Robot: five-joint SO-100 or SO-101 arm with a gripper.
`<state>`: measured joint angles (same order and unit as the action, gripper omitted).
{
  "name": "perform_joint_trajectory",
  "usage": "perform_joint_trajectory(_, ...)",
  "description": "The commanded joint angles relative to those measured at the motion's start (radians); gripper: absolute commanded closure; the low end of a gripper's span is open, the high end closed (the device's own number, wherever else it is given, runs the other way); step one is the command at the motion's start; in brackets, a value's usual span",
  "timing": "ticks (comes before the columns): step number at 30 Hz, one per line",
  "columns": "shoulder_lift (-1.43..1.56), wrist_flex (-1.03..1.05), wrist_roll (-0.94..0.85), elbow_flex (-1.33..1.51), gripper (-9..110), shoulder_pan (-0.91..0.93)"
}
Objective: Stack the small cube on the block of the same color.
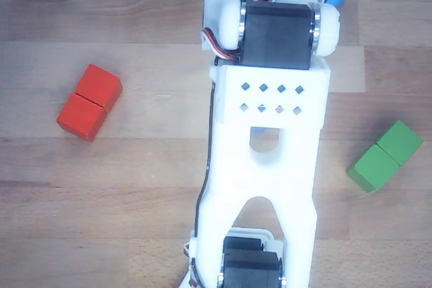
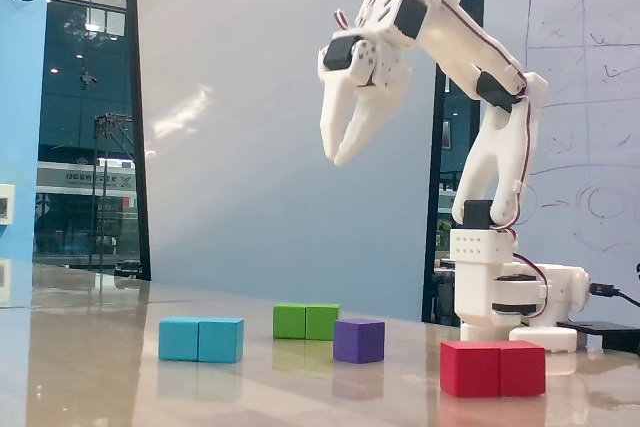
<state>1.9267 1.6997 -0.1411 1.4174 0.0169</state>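
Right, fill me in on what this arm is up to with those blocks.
Nothing is being handled yet. The white arm's gripper hangs empty and shut, high above the wooden table. Below, in the fixed view, sit the light blue oblong block, the green oblong block, the small dark blue-violet cube and the red oblong block, each resting apart. The small cube is not yet stacked on the light blue block.

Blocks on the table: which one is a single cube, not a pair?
The small cube, dark violet-blue. The light blue block, green block and red block are each two cubes long.
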Motion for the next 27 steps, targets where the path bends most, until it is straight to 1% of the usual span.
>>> perform_joint_trajectory(1, 0.018, 0.031, -0.006, -0.002, 101, 0.002)
perform_joint_trajectory(11, 0.018, 0.028, -0.006, -0.002, 101, 0.017)
perform_joint_trajectory(14, 0.017, 0.028, -0.006, -0.002, 101, 0.094)
perform_joint_trajectory(18, 0.009, 0.026, -0.006, -0.002, 101, 0.242)
perform_joint_trajectory(21, 0.009, 0.025, -0.006, -0.002, 101, 0.295)
perform_joint_trajectory(24, 0.011, 0.014, -0.006, 0.000, 101, 0.238)
perform_joint_trajectory(27, 0.018, -0.023, -0.006, 0.000, 101, 0.100)
